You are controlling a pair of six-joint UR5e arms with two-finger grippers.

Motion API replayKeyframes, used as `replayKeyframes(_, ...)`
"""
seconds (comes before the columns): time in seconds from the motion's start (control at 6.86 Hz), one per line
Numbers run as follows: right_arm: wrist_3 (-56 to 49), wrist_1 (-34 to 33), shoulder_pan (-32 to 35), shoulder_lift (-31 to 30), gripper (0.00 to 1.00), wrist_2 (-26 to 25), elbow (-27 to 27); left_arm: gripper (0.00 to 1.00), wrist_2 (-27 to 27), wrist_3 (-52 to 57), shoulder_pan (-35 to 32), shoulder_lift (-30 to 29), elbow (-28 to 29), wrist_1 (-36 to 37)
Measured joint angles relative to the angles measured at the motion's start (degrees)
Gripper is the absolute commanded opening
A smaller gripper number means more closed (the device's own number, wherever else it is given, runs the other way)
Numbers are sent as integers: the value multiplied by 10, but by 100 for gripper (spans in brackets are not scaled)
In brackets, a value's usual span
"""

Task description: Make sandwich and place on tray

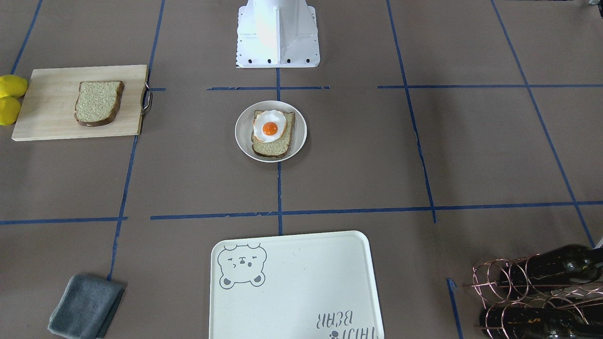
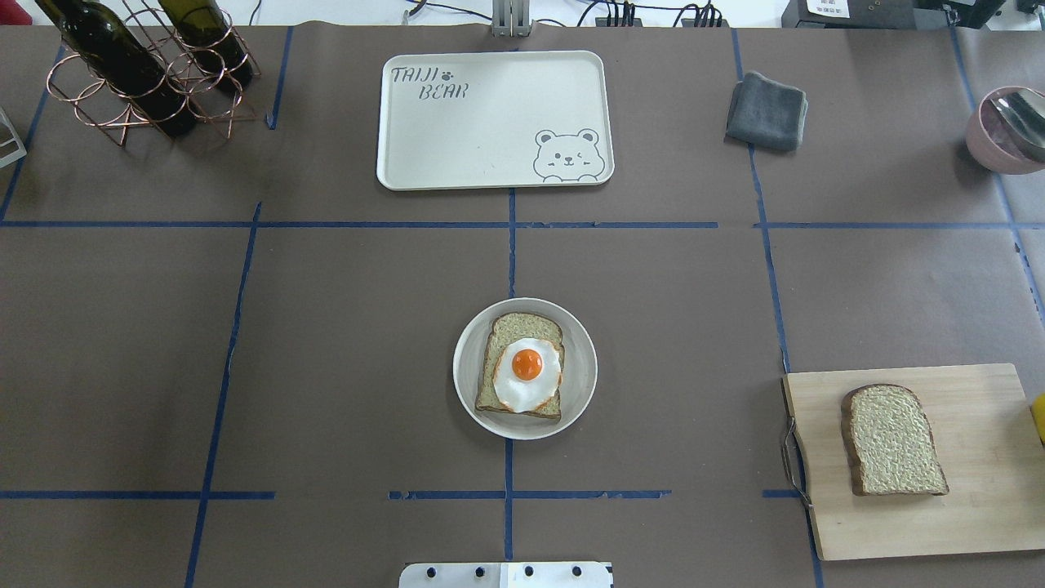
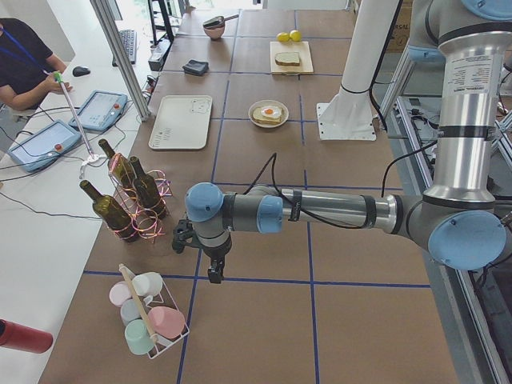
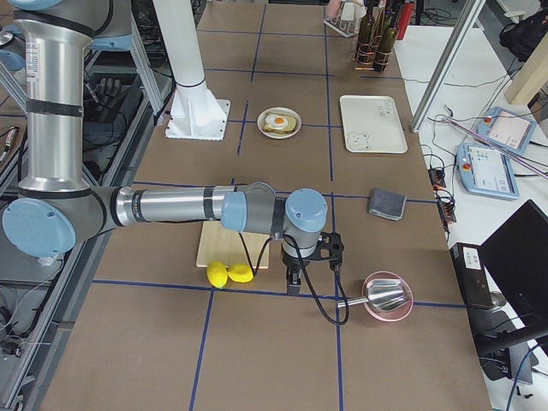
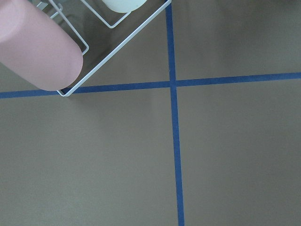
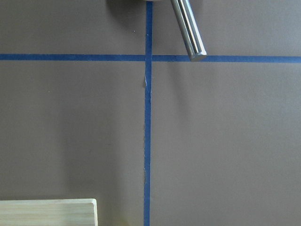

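One bread slice (image 2: pixel 522 327) lies in a small round white dish (image 2: pixel 469 367) at the table's middle, with a fried egg (image 2: pixel 526 374) on top. The second slice (image 2: pixel 894 441) lies on the wooden cutting board (image 2: pixel 980 490). The cream bear tray (image 2: pixel 490 122) is bare at the far edge. My left gripper (image 3: pixel 214 276) hangs by the cup rack, far from the food. My right gripper (image 4: pixel 294 282) hangs beyond the cutting board near the lemons. I cannot tell whether either is open or shut.
A copper rack with wine bottles (image 2: pixel 139 73) stands at the far left. A grey cloth (image 2: pixel 767 110) lies right of the tray. A pink bowl with a metal spoon (image 2: pixel 1004 131) and two lemons (image 1: pixel 10 96) sit at the right end. A cup rack (image 3: pixel 148 316) stands at the left end.
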Motion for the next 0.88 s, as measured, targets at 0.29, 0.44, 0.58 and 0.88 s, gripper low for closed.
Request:
replayKeyframes(0.29,2,0,0,4,100,1,2,100,-1,0,1,-11,-3,-1)
replayKeyframes(0.44,2,0,0,9,100,2,10,100,-6,0,3,-27,-7,-10)
replayKeyframes(0.58,3,0,-1,25,100,2,20,100,-11,-2,6,-50,-9,-28)
replayKeyframes(0.88,4,-1,-14,60,100,18,27,100,-12,-8,64,-89,-8,-68)
